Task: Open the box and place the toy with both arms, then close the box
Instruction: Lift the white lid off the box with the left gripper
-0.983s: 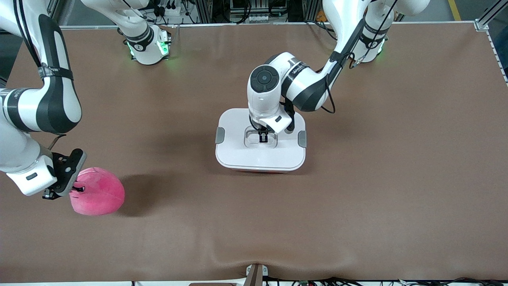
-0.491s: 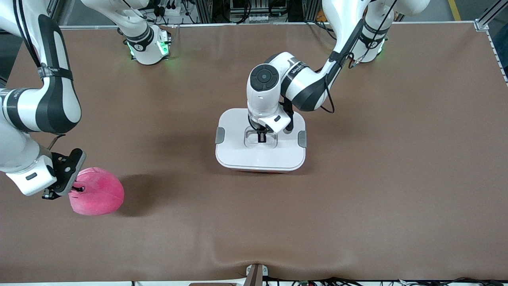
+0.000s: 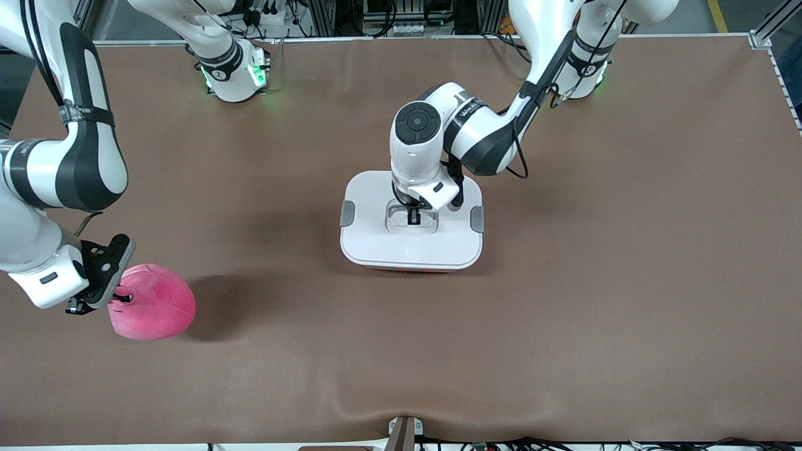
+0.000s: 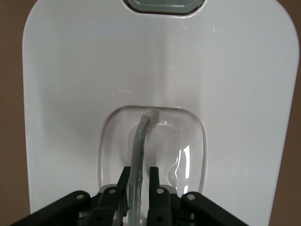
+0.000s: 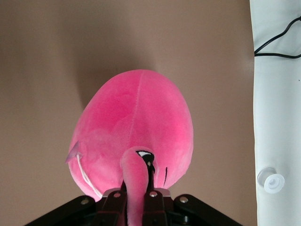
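While the front view looked down on the brown table (image 3: 564,282), the box (image 3: 411,247) sat near its middle with the white lid (image 3: 376,241) on and a grey clip (image 3: 346,213) at each short side. The left arm reached from its base to stand over the box, and the left gripper (image 3: 413,217) was down in the lid's clear recessed handle (image 3: 401,220). The toy (image 3: 152,301), a hot-pink plush blob, was well apart from the box, toward the right arm's end of the table and nearer the front camera than the box. The right gripper (image 3: 119,299) was at the toy's edge, away from the box, with a pinch of plush between its fingers.

Seen from the left wrist view, the left gripper (image 4: 138,181) had its two black fingers (image 4: 123,183) drawn close on either side of the clear handle bar (image 4: 140,141), which rose out of the recess in the lid (image 4: 70,94); the fingers looked to be touching the bar, with almost no gap left. One grey clip (image 4: 163,5) showed at the lid's edge.

Seen from the right wrist view, the right gripper (image 5: 136,195) was closed tight on a pink ear-like fold (image 5: 134,176) of the toy (image 5: 136,117), beside its dark face markings. The toy's body hung in the air above the brown table (image 5: 47,56).
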You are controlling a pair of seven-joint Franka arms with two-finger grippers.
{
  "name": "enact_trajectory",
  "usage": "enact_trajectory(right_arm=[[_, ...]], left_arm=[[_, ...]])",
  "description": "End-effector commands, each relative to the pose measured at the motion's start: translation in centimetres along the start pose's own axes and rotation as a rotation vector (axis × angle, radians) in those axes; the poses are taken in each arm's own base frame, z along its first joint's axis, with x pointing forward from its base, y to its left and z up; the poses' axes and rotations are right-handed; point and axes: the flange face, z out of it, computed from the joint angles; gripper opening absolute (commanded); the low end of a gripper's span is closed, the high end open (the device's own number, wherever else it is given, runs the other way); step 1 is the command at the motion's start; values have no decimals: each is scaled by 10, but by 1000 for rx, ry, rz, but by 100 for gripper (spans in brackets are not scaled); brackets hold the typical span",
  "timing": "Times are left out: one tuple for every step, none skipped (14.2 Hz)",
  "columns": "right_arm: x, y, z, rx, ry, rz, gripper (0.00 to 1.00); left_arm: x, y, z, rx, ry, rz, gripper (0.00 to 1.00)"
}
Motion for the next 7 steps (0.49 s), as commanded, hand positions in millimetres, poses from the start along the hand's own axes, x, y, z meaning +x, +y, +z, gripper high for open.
enact_trajectory(right_arm=[[-3,3,-4,0,21,-7,0],[-3,3,-4,0,21,-7,0],[-3,3,-4,0,21,-7,0],[-3,3,-4,0,21,-7,0],[-3,3,-4,0,21,-7,0],[-3,3,-4,0,21,-7,0],[-3,3,-4,0,21,-7,0]], left_arm=[[4,-4,-7,-10,-5,-1,17],[5,-3,-7,-10,-5,-4,17],[5,-3,-8,-12,-8,-4,14],[5,-3,-8,-12,-8,-4,13],[5,-3,-8,-12,-8,-4,10],[5,-3,-8,-12,-8,-4,9],[5,-3,-8,-12,-8,-4,8]])
